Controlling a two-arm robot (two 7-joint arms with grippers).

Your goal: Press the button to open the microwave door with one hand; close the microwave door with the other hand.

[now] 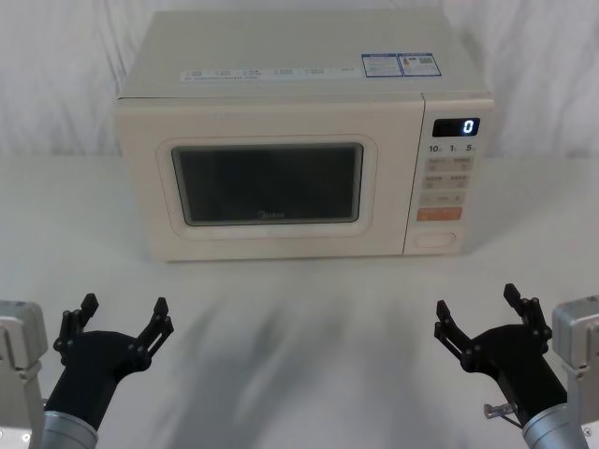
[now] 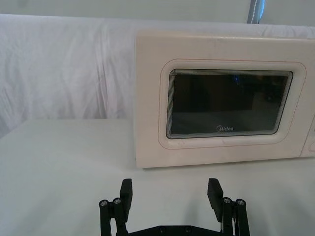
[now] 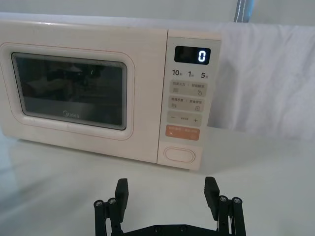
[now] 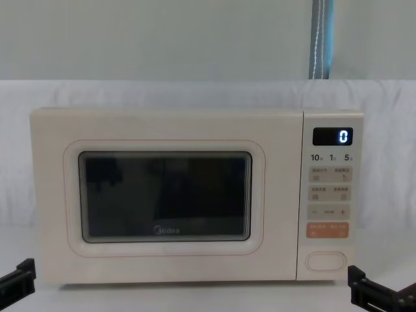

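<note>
While the microwave door [image 1: 267, 182] is sitting shut and the button [image 1: 437, 238] is waiting unpressed, the left gripper [image 1: 122, 316] and right gripper [image 1: 479, 307] are hanging spread wide, well back from both

light: bright, even | shadows: soft grey on table [image 1: 309, 327] | glare: door window [image 3: 71, 91] reflections, perhaps overhead source

The microwave door [image 1: 267, 182] is shut, flush with the cream front of the oven, which stands toward the table's far edge, facing the near edge. It is a large cream panel with a dark rounded-rectangular window, a thin pinkish outline around it and a small Midea logo under the glass. The button [image 1: 437, 239] is a wide, plain cream rounded oblong at the bottom of the control panel, just under the orange rectangular key, to the door's right.
</note>
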